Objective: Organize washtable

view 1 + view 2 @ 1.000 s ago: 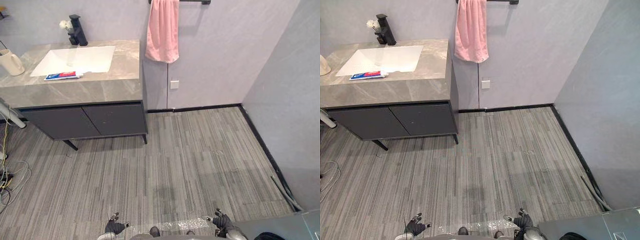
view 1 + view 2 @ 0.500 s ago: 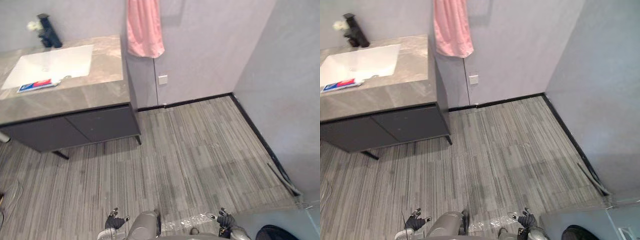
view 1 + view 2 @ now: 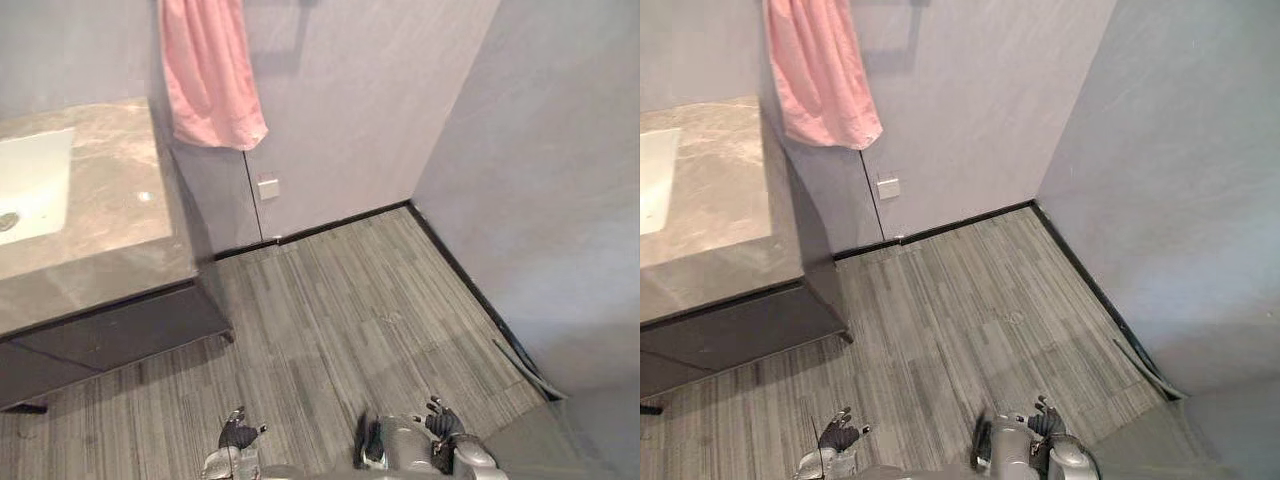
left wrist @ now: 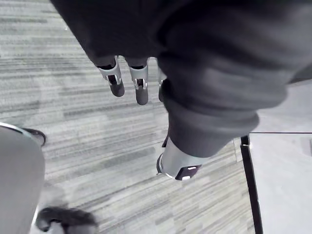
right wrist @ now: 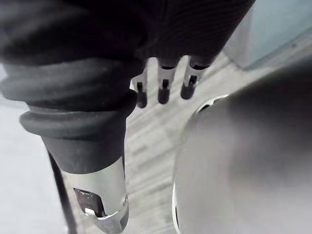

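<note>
**Washtable lying ahead and left, both robot hands empty**

The grey marbled surface (image 3: 110,220) is sitting at the far left of the head views. Its white basin (image 3: 25,190) is running off the edge, and its long axis is stretching leftward. Dark cabinet doors (image 3: 110,335) are showing beneath it. A pink towel (image 3: 208,75) is hanging on the wall by its right end, above a white socket (image 3: 267,188). Low over the striped floor (image 3: 350,300), the left robot hand (image 3: 238,435) is dangling with fingers straight and relaxed, gripping nothing. The right robot hand (image 3: 443,425), farther right, is doing likewise. The surface is lying ahead and left of both, well apart, the left robot hand being nearer. Judging by this, turning and approaching is coming before any reach.
</note>
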Robot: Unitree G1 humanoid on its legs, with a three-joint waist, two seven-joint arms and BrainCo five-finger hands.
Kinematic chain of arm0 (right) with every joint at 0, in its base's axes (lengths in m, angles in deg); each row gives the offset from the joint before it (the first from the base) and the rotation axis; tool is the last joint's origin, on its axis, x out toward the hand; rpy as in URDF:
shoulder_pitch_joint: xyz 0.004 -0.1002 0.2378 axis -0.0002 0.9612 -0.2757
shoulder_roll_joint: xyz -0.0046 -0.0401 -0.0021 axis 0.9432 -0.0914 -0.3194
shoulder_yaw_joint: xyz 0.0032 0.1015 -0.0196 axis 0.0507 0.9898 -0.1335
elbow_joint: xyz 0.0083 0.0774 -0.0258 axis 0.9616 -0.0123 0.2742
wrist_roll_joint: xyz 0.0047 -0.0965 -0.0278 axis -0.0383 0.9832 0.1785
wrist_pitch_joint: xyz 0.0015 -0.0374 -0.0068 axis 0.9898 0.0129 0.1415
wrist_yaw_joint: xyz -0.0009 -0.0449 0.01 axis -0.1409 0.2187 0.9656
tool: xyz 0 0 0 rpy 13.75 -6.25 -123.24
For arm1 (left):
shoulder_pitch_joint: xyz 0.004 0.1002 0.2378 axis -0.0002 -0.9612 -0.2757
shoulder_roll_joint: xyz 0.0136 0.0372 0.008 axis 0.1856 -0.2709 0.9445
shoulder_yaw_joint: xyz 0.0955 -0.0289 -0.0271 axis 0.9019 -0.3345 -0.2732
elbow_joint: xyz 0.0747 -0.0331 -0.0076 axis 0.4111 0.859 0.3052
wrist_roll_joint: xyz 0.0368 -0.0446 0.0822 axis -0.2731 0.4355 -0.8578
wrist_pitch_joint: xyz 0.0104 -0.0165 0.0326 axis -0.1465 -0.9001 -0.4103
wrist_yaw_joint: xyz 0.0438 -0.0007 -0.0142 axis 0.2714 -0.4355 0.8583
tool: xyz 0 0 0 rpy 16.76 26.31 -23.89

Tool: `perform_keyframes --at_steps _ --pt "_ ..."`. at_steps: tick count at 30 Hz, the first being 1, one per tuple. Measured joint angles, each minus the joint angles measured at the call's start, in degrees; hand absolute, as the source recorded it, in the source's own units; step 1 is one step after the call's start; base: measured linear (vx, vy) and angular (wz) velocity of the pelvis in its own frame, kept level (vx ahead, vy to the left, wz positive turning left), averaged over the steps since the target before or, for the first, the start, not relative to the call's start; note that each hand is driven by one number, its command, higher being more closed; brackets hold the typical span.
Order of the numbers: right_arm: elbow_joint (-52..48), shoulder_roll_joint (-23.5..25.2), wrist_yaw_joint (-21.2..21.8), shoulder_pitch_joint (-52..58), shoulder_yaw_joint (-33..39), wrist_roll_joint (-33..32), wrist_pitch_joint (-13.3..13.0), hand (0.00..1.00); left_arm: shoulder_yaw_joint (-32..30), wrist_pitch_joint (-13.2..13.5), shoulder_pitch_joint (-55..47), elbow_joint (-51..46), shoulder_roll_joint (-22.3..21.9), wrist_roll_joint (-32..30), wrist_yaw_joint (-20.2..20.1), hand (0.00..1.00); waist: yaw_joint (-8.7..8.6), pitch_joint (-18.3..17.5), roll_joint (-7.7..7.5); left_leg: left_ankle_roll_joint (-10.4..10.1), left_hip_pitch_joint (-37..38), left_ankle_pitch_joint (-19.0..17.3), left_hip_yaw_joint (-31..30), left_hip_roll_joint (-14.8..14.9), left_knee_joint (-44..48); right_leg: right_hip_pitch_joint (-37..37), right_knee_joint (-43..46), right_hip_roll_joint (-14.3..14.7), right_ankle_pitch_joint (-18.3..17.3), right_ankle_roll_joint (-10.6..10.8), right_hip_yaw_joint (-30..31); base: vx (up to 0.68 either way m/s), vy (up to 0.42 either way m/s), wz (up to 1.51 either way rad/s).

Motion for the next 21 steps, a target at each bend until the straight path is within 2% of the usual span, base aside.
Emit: perform_keyframes --at_steps 1,2,3,4,5,6,7,8,9,10,12,14,15,16,17,18,19,20,21 --pt "-0.33 0.38 -0.01 0.09 -0.02 -0.04 -0.1 0.0 -0.1 0.01 -0.39 -0.01 0.02 0.0 0.0 0.0 -0.57 0.06 -0.57 -2.04 1.63 -1.2 -2.36 -0.65 0.25 0.08 -4.15 0.05 5.26 0.04 2.98 0.53 -0.24 0.5" --pt "-0.34 0.65 -0.02 0.16 -0.01 -0.09 -0.18 0.0 -0.22 0.04 -0.4 -0.03 0.05 0.0 -0.04 0.0 -0.73 0.18 -1.37 -3.04 2.79 -1.89 -3.87 -1.31 0.4 0.08 -3.66 -0.56 8.6 -0.39 4.38 0.54 -0.267 0.58" --pt "-0.15 -0.29 0.1 -1.01 0.16 -0.48 -0.18 0.0 -0.94 0.01 0.42 0.55 -1.39 -0.02 0.08 0.0 -0.49 0.71 0.61 -3.72 3.91 -2.96 -6.61 0.54 2.55 -0.36 2.05 -0.09 7.91 -1.26 3.29 0.5 -0.285 0.69" --pt "0.17 -0.6 -0.04 -1.32 0.42 -0.5 -0.22 0.0 -1.28 0.17 0.42 0.28 -2.73 -0.03 0.0 0.0 -0.59 0.54 2.04 -5.0 0.6 -2.17 -8.85 1.8 8.95 0.14 3.45 -0.04 4.33 -1.87 1.41 0.48 -0.282 0.71" --pt "0.12 -0.87 -0.02 -1.28 0.82 -0.52 -0.18 0.0 -1.65 0.24 0.34 -0.09 -3.39 -0.08 -0.01 0.0 -0.6 0.75 2.52 -5.32 -1.81 -1.33 -9.8 2.19 13.67 0.89 3.31 0.0 3.04 -2.1 0.25 0.35 -0.239 0.79" --pt "0.02 -1.06 -0.02 -1.19 1.2 -0.55 -0.11 0.0 -3.02 0.2 0.59 -0.59 -3.6 -0.03 -0.08 0.0 -0.56 0.92 3.08 -5.66 -6.61 1.33 -10.54 3.01 22.65 2.25 2.88 0.12 1.6 -2.58 -1.27 0.36 -0.247 0.75" --pt "-0.28 -1.21 -0.24 -1.13 1.28 -0.77 0.12 0.0 -4.56 0.05 0.88 -0.71 -3.82 0.07 0.04 0.0 -0.23 1.71 3.15 -6.8 -12.58 4.14 -9.48 5.55 34.45 5.9 0.72 0.98 0.59 -3.13 -2.86 0.46 -0.294 0.77" --pt "-0.11 -0.8 -0.3 -0.9 1.27 -1.09 0.36 0.0 -5.44 0.13 0.71 -1.34 -3.76 0.55 0.03 0.0 0.13 1.89 3.22 -6.82 -16.05 3.78 -5.49 8.57 41.85 10.66 -1.98 1.77 0.09 -3.63 -4.42 0.47 -0.273 0.58" --pt "-0.05 -0.39 -0.37 -0.76 1.31 -1.88 0.35 0.0 -5.34 0.12 0.75 -1.73 -3.33 0.56 0.01 0.0 0.31 2.25 2.6 -7.13 -17.1 3.44 -3.09 9.51 43.37 13.09 -3.34 1.84 -0.14 -3.79 -4.82 0.53 -0.269 0.47" --pt "0.11 0.54 -0.43 -0.43 1.58 -2.52 0.23 0.0 -4.81 0.15 1.09 -2.61 -2.72 0.55 -0.01 0.0 1.14 3.01 0.84 -5.79 -19.52 2.61 1.87 10.08 42.77 18.39 -7.2 1.48 -0.13 -3.78 -5.77 0.41 -0.203 0.36" --pt "0.1 0.95 -0.46 -0.34 1.59 -3.02 0.25 0.0 -4.22 0.26 1.2 -3.54 -2.4 0.55 -0.08 0.0 1.52 2.95 0.83 -4.29 -23.61 1.68 4.94 9.12 36.44 22.43 -11.24 1.24 -0.1 -3.73 -7.1 0.38 -0.155 0.4" --pt "0.11 1.2 -0.44 -0.88 1.67 -3.03 0.31 0.0 -3.1 0.32 1.52 -3.85 -2.19 0.56 -0.08 0.0 1.89 2.95 0.89 -4.11 -26.44 1.65 6.19 6.08 23.3 24.49 -13.99 0.5 -0.16 -3.16 -8.27 0.29 -0.023 0.34" --pt "0.13 1.43 -0.46 -0.83 1.66 -3.01 0.29 0.0 -2.8 0.35 1.53 -4.0 -2.16 0.56 -0.08 0.0 2.56 2.95 0.94 -4.68 -27.17 2.5 6.55 4.49 15.9 25.1 -15.11 0.13 -0.36 -2.57 -8.59 0.27 0.064 0.23" --pt "0.19 1.59 -0.44 -0.87 1.58 -2.98 0.3 0.0 -2.82 0.75 1.48 -4.07 -2.29 0.79 -0.06 0.0 2.98 2.97 1.03 -4.42 -27.49 5.15 7.38 2.87 6.96 26.26 -15.88 -0.18 -0.98 -1.5 -9.01 0.34 0.123 0.19" --pt "0.27 1.87 -0.48 -0.79 1.42 -2.97 0.31 0.0 -2.86 1.06 1.38 -4.03 -2.27 1.03 -0.04 0.0 3.35 2.84 0.89 -3.36 -26.77 10.34 7.66 2.02 3.23 27.21 -15.85 -0.47 -1.84 -0.19 -8.87 0.31 0.142 0.07" --pt "0.29 1.94 -0.47 -0.8 1.28 -2.93 0.31 0.0 -2.85 1.1 1.34 -3.96 -2.27 1.02 -0.05 0.0 3.96 2.75 0.76 -2.96 -25.64 12.89 7.87 1.67 1.96 27.97 -15.95 -0.69 -2.29 0.51 -8.51 0.37 0.173 -0.12" --pt "0.51 2.47 -0.48 -0.9 1.29 -2.81 0.3 0.0 -2.9 1.21 1.66 -3.93 -2.24 1.03 -0.11 0.0 4.37 2.53 -0.08 -1.47 -24.01 14.93 8.95 0.47 0.84 28.92 -15.93 -2.01 -3.22 1.86 -7.62 0.47 0.188 -0.18" --pt "0.69 3.27 -0.39 -1.03 1.24 -2.19 0.24 0.0 -2.99 1.24 1.5 -3.88 -1.56 0.95 -0.22 0.0 4.57 1.78 -1.67 0.34 -23.75 13.62 9.23 -1.24 1.03 28.88 -15.08 -3.74 -3.76 2.84 -7.36 0.4 0.151 -0.09" --pt "0.69 3.73 -0.35 -1.02 1.23 -2.0 0.17 0.0 -2.99 1.19 1.55 -3.6 -1.29 0.96 -0.34 0.0 4.39 1.68 -1.98 0.84 -23.54 12.65 9.24 -1.83 1.51 28.7 -13.57 -4.64 -4.19 3.54 -7.18 0.47 0.192 0.07"
